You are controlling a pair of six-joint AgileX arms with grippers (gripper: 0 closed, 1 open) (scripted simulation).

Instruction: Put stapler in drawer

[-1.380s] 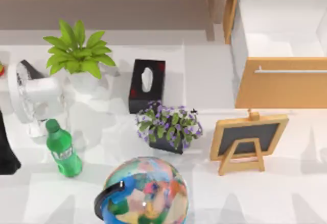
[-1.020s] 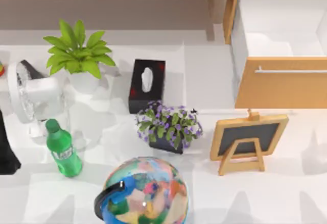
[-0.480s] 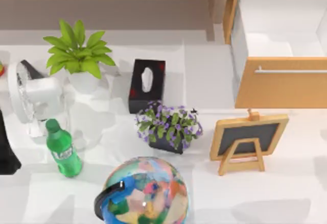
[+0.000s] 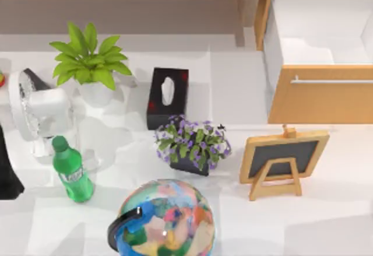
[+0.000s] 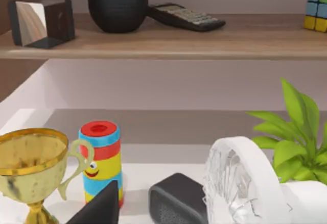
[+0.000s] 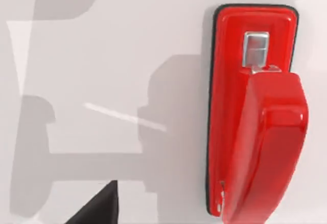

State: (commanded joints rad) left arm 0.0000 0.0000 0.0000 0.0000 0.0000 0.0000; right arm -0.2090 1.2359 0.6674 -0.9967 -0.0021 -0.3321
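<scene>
The white table carries the scene. At its far right, the drawer stands pulled open, its white inner walls exposed behind the orange-brown front and silver bar handle; the frame edge cuts off its right side. Toward the near edge, a multicoloured globe is cropped by the lower border. A white fan, a leafy green plant in a white pot, a chalkboard easel, a purple-flowered plant, a black tissue box and a green bottle occupy the rest.

A dark shape at the top view's left edge, just beside the bottle, is too cropped to identify. Whether either claw is open or closed cannot be told.

In the right wrist view, the red stapler lies flat on a white surface. A dark corner intrudes at that view's lower border, apart from the stapler.

The left wrist view faces a wooden shelf, with a gold trophy cup and a striped toy canister below.
</scene>
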